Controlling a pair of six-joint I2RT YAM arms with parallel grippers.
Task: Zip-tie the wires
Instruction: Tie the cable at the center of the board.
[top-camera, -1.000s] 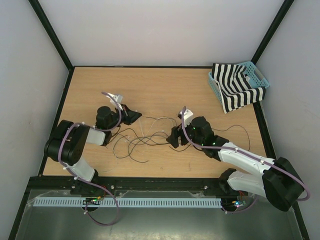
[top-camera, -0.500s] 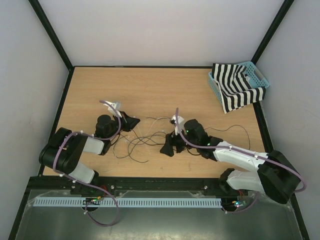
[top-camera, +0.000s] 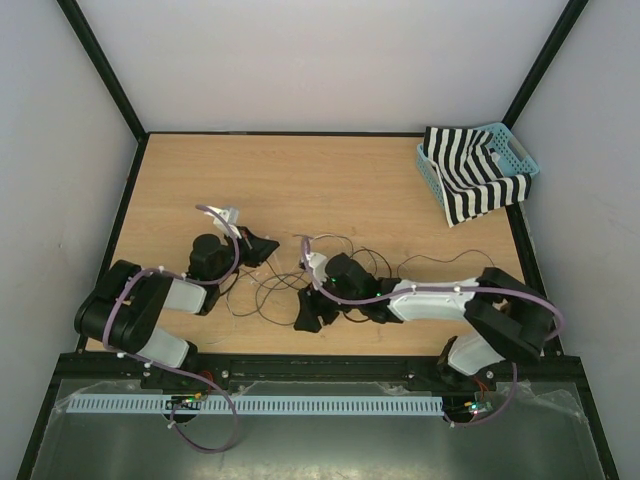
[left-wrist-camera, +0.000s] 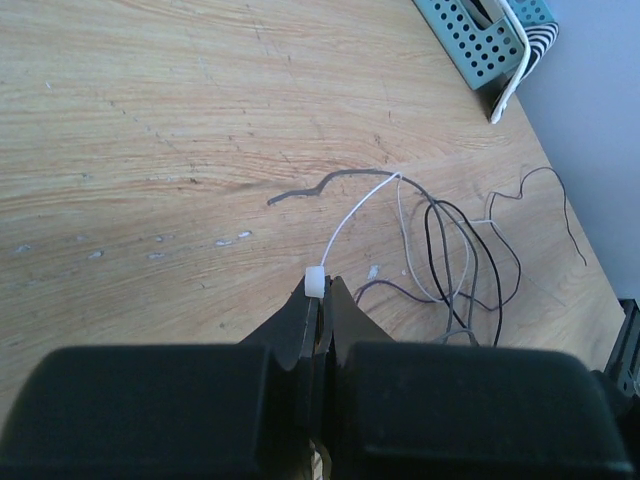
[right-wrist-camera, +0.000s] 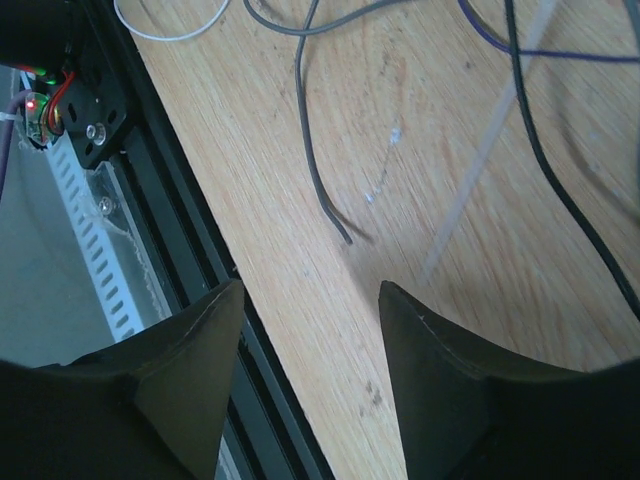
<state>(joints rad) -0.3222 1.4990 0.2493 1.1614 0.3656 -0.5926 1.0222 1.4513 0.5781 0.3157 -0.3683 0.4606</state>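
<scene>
While pinching the white zip tie (left-wrist-camera: 315, 282) in the closed left gripper (top-camera: 262, 243) at centre left, holding the right gripper (top-camera: 310, 315) wide open at lower centre, below the wires (top-camera: 268, 288) looping between both.

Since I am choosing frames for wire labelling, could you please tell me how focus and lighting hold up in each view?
Top external: soft, even light, no glare, yet the wires are barely resolved. Left wrist: tabletop and zip tie sharp, the left hand a dark, soft mass. Right wrist: wood sharp, one pale strand near the lens blurred, the right hand underexposed.
</scene>
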